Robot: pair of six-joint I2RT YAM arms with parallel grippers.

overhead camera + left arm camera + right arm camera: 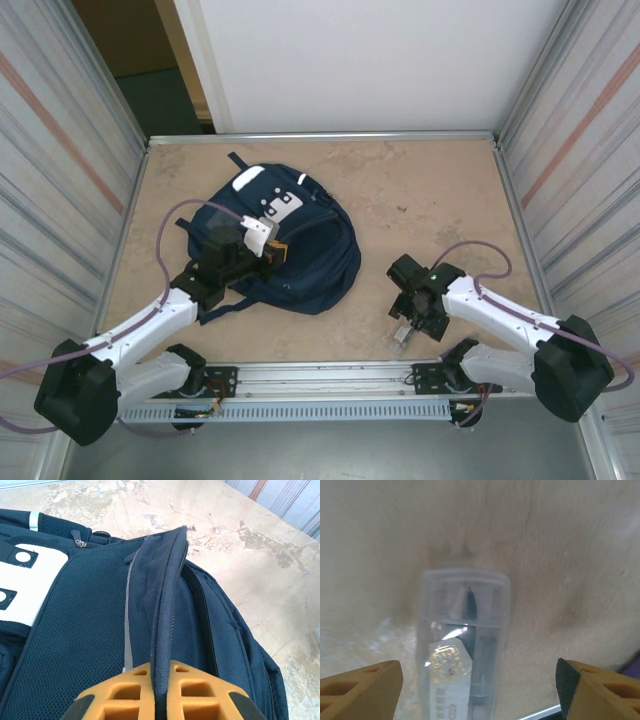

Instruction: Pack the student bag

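The bench (430,200) is a beige, mottled surface across the middle of the top view. The student bag (300,250) lies on it left of centre. A clear plastic case (462,645), dark contents and a white label inside, lies flat on the bench lower right, well apart from the bag.

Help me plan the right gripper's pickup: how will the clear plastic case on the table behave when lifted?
The clear case looks like thin, smooth plastic, so it is probably light, stiff and somewhat slippery. It lies flat, so a push likely slides it rather than rolls it. The dark items inside may shift.
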